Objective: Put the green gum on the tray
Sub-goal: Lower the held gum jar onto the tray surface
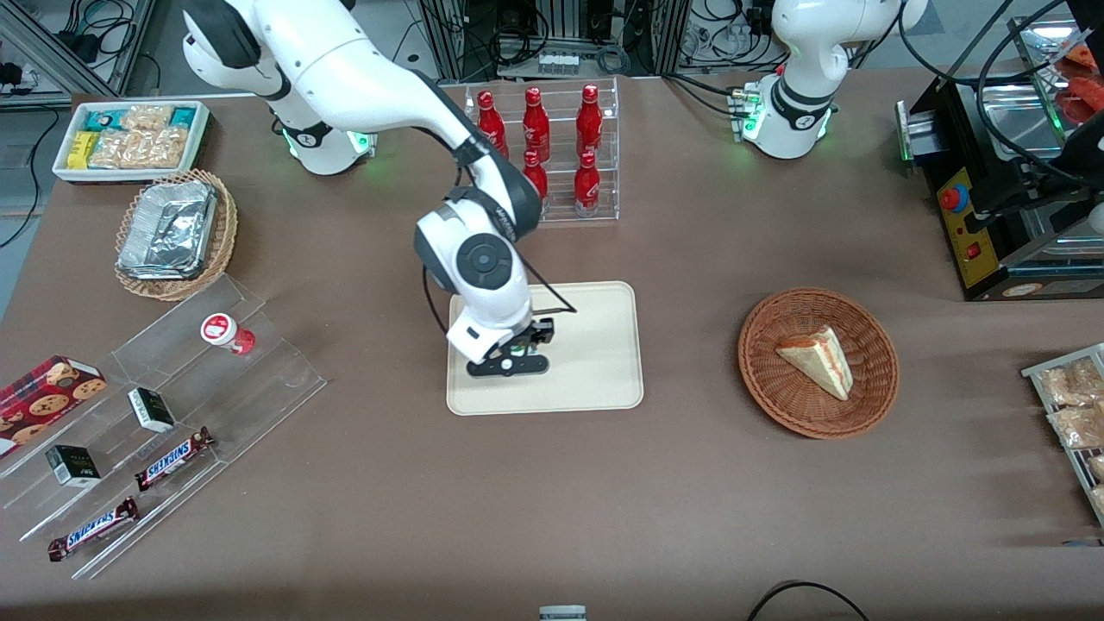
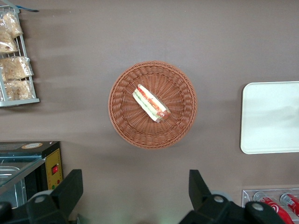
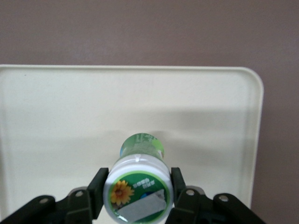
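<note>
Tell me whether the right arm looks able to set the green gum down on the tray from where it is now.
Probably yes. The gripper is shut on the green gum and hangs directly over the tray. The tray surface under the container looks bare, so nothing seems to block a straight lowering.

The tool (image 1: 515,352) hangs over the tray (image 1: 604,345), with the gum (image 3: 138,186) between its fingers (image 3: 97,190), above the tray's surface. The tray lies mid-counter (image 1: 552,483), nearer the front camera than the bottle rack (image 1: 552,151). A basket (image 1: 818,362) holding a sandwich (image 1: 818,360) sits beside the tray, toward the parked arm's end. A stepped stand (image 1: 164,414) with the red gum (image 1: 227,333) lies toward the working arm's end.
</note>
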Tool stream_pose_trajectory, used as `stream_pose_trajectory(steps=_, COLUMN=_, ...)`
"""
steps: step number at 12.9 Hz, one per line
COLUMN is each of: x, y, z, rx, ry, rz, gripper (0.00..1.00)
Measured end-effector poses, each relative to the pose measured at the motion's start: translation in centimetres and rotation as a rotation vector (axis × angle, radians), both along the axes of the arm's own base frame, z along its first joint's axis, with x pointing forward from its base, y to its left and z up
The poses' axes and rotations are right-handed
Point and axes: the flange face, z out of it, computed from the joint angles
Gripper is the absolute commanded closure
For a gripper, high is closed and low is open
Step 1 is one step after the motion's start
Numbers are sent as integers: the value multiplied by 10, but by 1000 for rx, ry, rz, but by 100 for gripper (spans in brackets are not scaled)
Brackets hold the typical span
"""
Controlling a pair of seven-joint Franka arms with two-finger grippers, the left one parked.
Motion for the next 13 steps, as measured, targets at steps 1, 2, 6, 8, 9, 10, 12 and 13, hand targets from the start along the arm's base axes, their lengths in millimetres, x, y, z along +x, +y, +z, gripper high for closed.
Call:
stream_pose_trajectory(steps=1, x=-6, y=9, z=-7, rx=-4, ry=3, rz=-12, gripper=100)
stream_pose_trajectory(steps=2, x=-11, y=17, z=-13, rx=-8, ry=6, rz=-14, gripper=100)
stream_pose_trajectory(steps=6, x=-18, y=26, z=-30, rx=-24, ry=19, rz=-12, gripper=100)
stream_pose_trajectory(steps=8, x=-18, y=25, z=-36, rx=-30, ry=25, rz=-12, gripper=100)
stream_pose_trajectory(steps=9, x=-18, y=25, z=-39, rx=-33, ry=28, rz=-12, gripper=87)
stream_pose_trajectory(steps=10, x=-18, y=24, z=-42, rx=-36, ry=30, rz=-13, gripper=56)
stream_pose_trajectory(steps=12, x=-18, y=24, z=-46, rx=-38, ry=32, rz=-13, gripper=0)
stream_pose_trajectory(steps=13, x=-18, y=24, z=-46, rx=-38, ry=32, rz=-13, gripper=0)
